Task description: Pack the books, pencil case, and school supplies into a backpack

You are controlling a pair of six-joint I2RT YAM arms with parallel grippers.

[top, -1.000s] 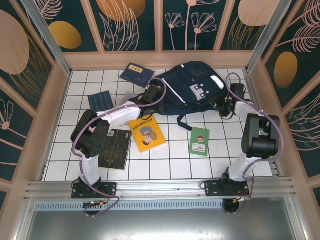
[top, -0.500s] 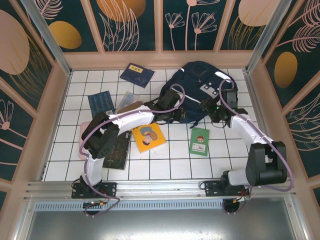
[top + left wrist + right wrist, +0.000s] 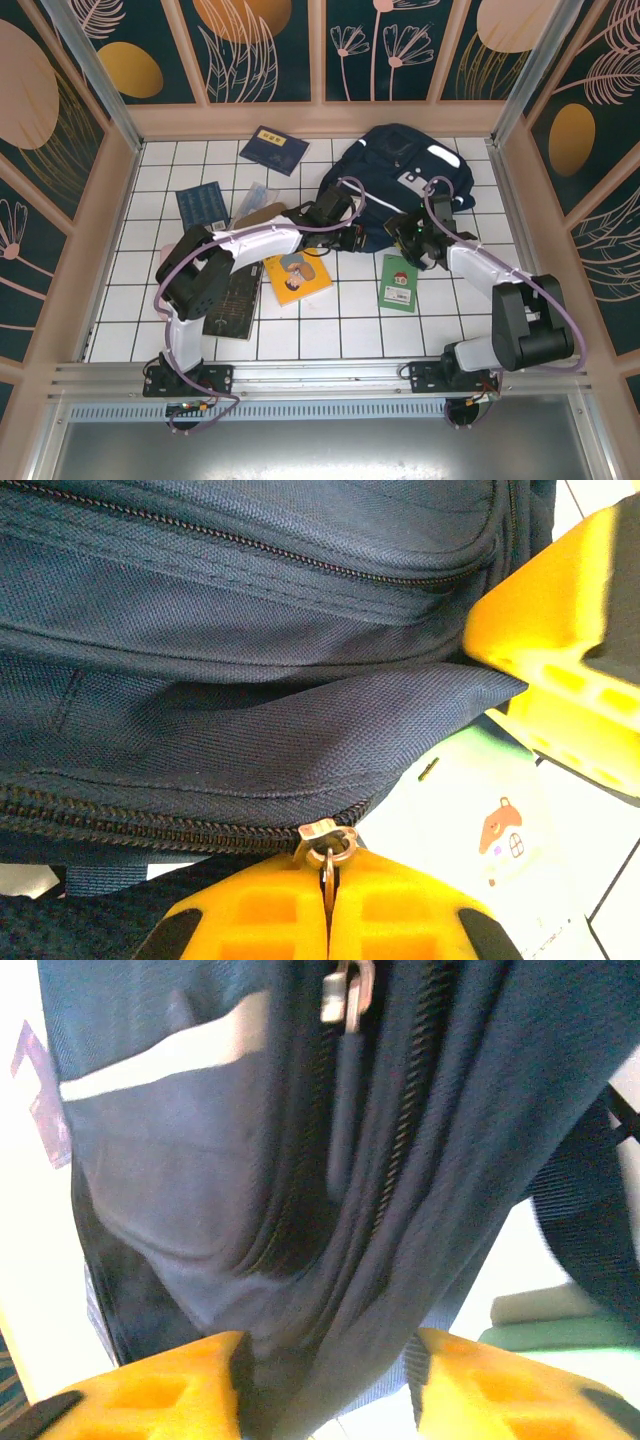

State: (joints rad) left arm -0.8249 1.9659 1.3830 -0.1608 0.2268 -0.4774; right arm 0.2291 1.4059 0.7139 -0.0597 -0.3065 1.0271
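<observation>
**Backpack Gripped at Zip and Fabric on Tiled Table**

Nearest the front edge of the white-tiled table (image 3: pixel 330 330), the large black book (image 3: pixel 232 298) is seen lying flat toward the left. The yellow-orange book (image 3: pixel 297 275) is set just beside it, and the small green booklet (image 3: pixel 400 282) lies right of centre. Beyond them, the left gripper (image 3: pixel 348 236) is shown closed on a metal zipper pull (image 3: pixel 325 842) at the near side of the backpack (image 3: pixel 400 175), its yellow fingers pressed together around the pull. The right gripper (image 3: pixel 408 232) is placed close beside it, above the far end of the green booklet. A thick fold of the navy fabric is clamped between its parted fingers (image 3: pixel 150 1385). The backpack itself is spread toward the far right corner of the table, white stripes uppermost. To the left, a navy blue book (image 3: pixel 203 205) and the clear plastic packet (image 3: pixel 255 197) are laid side by side. By the far edge, the yellow-labelled navy book (image 3: pixel 273 149) is seen lying apart from the rest.
</observation>
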